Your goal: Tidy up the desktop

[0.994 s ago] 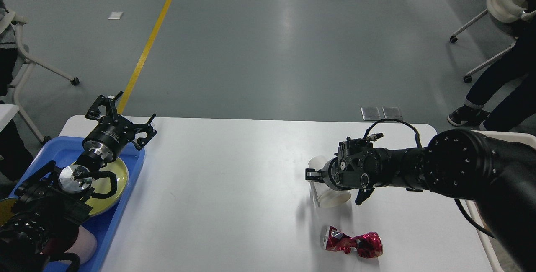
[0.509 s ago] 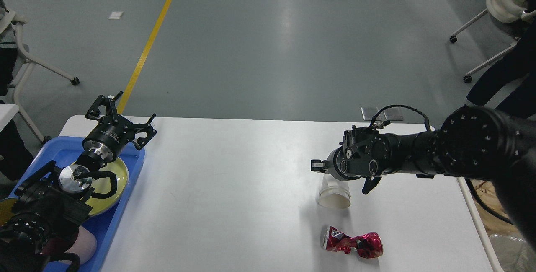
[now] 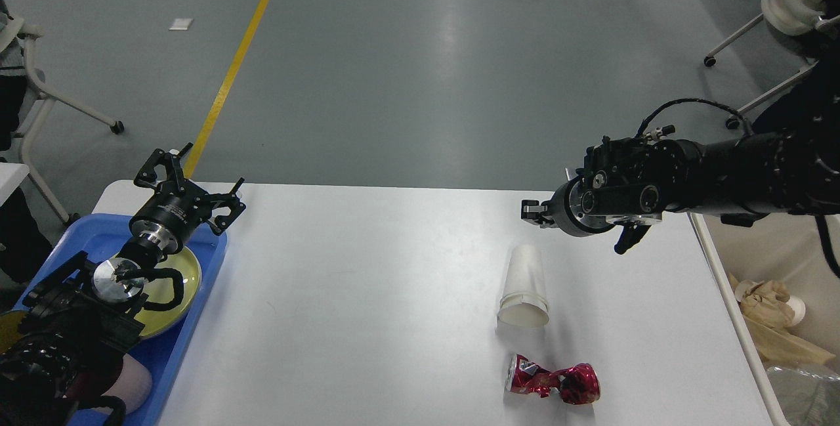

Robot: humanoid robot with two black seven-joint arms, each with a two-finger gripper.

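Observation:
The white desktop (image 3: 367, 295) carries a white paper cup (image 3: 525, 285) lying on its side, mouth toward me, and a crushed red can (image 3: 554, 383) just in front of it. My right gripper (image 3: 572, 229) hangs above and to the right of the cup, clear of it, fingers spread open and empty. Over the far edge of the blue tray (image 3: 197, 321) at the left, my left gripper (image 3: 191, 180) is open and holds nothing.
A yellow-green plate (image 3: 167, 288) lies in the blue tray. A beige bin (image 3: 735, 321) with crumpled paper stands off the table's right edge. Chairs and a person's legs are on the floor at the back right.
My right gripper has let go of the paper cup and risen up and to the right. The cup stays on its side on the desktop. The left arm has not moved.

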